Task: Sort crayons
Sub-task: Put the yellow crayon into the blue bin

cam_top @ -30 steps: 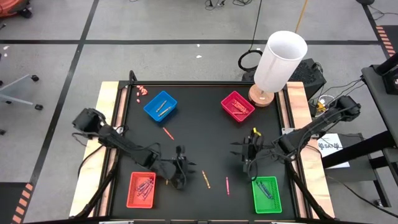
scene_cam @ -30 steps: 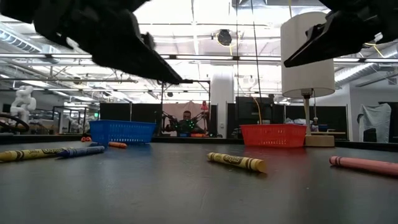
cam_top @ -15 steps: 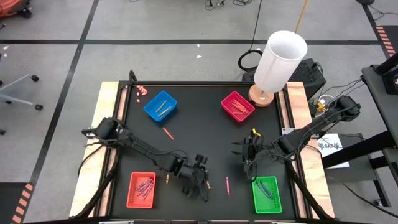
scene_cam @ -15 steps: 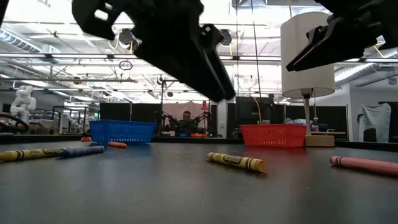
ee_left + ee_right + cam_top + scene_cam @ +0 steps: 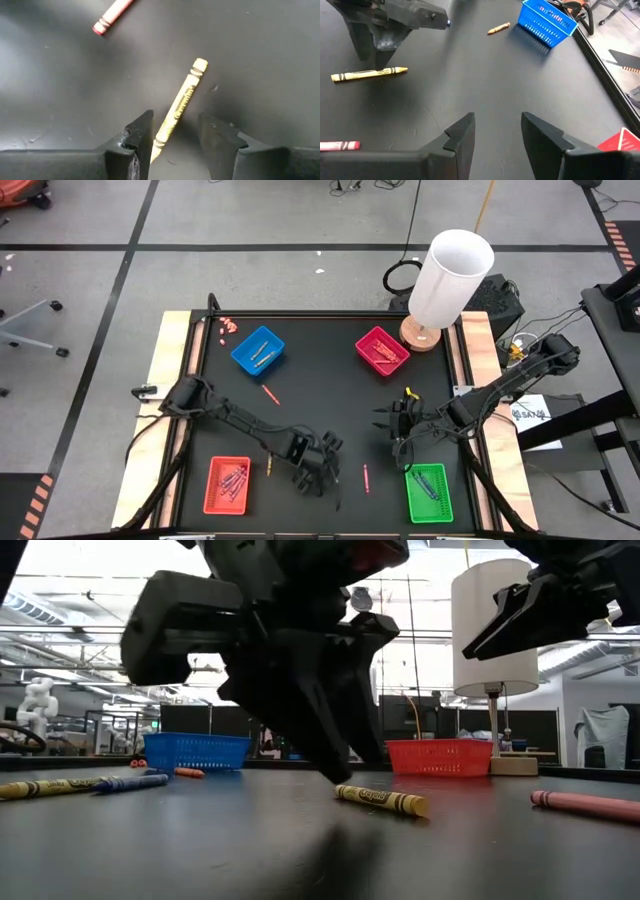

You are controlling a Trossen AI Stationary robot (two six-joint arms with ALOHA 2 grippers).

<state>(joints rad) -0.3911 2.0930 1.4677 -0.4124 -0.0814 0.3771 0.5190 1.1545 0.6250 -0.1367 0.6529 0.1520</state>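
crayon (image 5: 176, 110) between left pincer (image 5: 172, 132) fingers, on table (image 5: 320, 395)

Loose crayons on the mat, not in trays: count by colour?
Yellow crayons: 2
Blue crayon: 1
Orange crayon: 1
Pink crayon: 1
Total: 5 visible in the low view

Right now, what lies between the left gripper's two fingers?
In the left wrist view the yellow crayon lies on the black table, one end between the open left gripper fingers, untouched. Nothing else is in the gap.
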